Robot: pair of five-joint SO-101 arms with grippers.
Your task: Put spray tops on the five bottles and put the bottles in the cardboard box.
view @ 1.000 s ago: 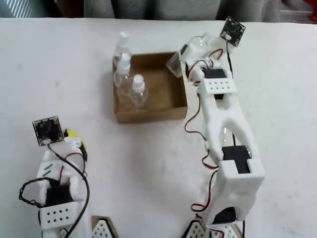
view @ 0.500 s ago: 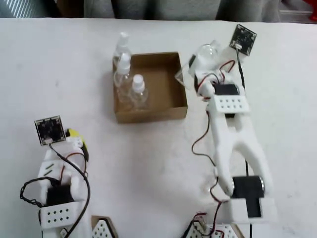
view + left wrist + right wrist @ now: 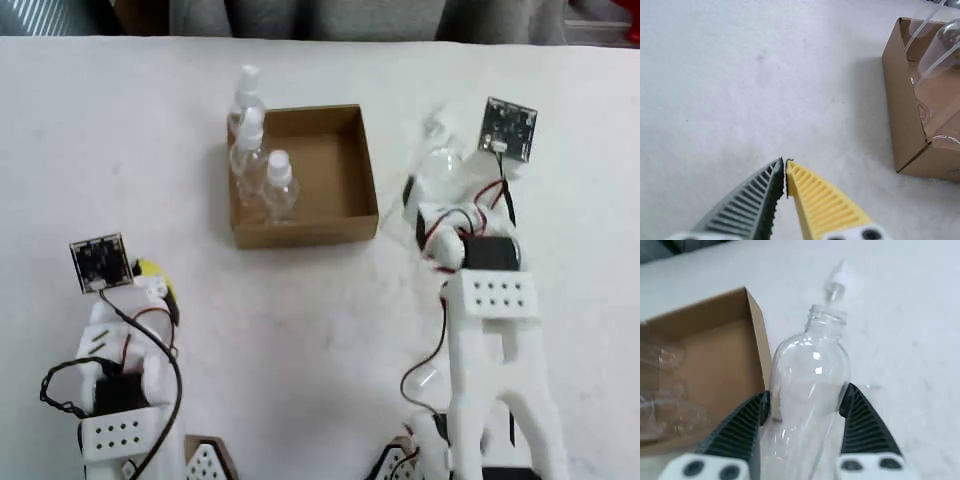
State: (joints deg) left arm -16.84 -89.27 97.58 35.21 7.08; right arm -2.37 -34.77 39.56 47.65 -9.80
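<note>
No readable text on cardboard box [image 3: 300, 233] or any bottle [image 3: 810, 385]

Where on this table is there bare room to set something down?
Bare: the table left of the cardboard box, beyond the left gripper; the strip between the arms in front of the box; the box's right half. Crowded: three bottles along its left wall, and right of it the right gripper holding a bottle beside a spray top.

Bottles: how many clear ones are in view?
4. Three spray-topped clear plastic bottles stand along the brown cardboard box's wall; one uncapped bottle sits in the right claw. A fifth may be hidden.
</note>
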